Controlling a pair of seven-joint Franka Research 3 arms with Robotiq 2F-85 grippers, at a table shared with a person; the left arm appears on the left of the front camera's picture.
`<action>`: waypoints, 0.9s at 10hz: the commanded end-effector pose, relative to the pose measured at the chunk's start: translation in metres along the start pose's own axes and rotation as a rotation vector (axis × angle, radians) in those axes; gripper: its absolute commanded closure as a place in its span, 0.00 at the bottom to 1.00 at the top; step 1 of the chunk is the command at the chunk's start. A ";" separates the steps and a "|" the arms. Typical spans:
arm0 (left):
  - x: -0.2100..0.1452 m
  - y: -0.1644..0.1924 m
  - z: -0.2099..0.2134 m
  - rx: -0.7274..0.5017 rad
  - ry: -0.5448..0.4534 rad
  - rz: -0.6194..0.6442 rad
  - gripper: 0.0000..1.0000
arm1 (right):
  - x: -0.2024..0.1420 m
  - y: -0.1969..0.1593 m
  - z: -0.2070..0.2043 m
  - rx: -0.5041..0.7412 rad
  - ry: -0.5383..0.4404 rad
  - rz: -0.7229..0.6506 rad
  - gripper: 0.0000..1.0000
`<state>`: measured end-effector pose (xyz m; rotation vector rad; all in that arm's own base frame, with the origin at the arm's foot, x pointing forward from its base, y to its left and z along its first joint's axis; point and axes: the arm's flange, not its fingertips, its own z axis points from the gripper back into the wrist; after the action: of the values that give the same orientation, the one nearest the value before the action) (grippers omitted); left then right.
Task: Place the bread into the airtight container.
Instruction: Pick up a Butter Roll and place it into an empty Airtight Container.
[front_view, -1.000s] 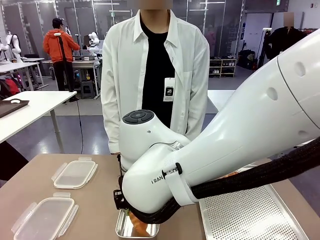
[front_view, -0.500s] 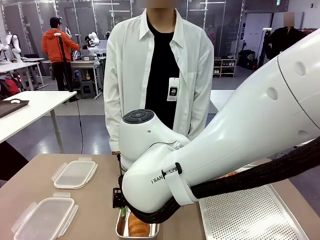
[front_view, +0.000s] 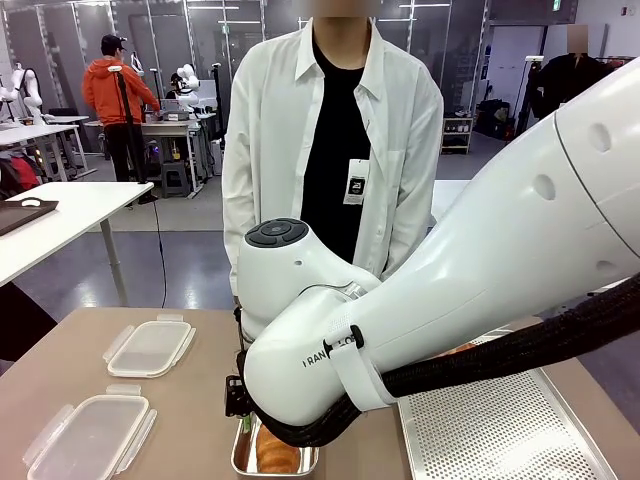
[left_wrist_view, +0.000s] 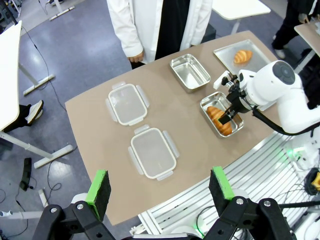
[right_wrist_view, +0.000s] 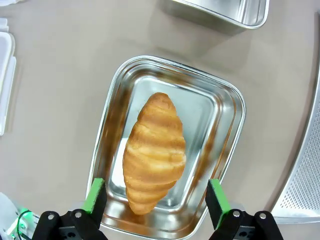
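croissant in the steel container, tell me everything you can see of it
A golden-brown croissant, ridged and tapered at both ends, whole, lying flat along the shiny steel container. It rests on the container's floor, roughly centred. The open right gripper straddles its near end without touching it.

- Bread (right_wrist_view: 154, 150): golden, ridged, croissant-shaped, lying flat and lengthwise on the container's floor.
- Airtight container (right_wrist_view: 231, 120): shiny steel tub with rounded corners, sitting upright and lidless on the tan table (right_wrist_view: 60, 75), holding 1 piece of bread.
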<state>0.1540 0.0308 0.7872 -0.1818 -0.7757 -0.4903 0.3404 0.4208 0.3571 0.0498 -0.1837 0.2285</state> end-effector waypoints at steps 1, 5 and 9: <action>0.000 -0.001 0.000 -0.001 0.001 -0.012 0.00 | 0.000 0.000 0.000 0.001 -0.001 -0.002 0.00; 0.000 -0.001 0.000 -0.001 0.001 -0.012 0.00 | 0.000 0.000 0.000 0.001 -0.001 -0.002 0.00; 0.000 -0.001 0.000 -0.001 0.001 -0.012 0.00 | 0.000 0.000 0.000 0.000 0.000 0.000 0.03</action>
<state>0.1540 0.0308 0.7872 -0.1818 -0.7757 -0.4903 0.3405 0.4207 0.3571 0.0497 -0.1836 0.2283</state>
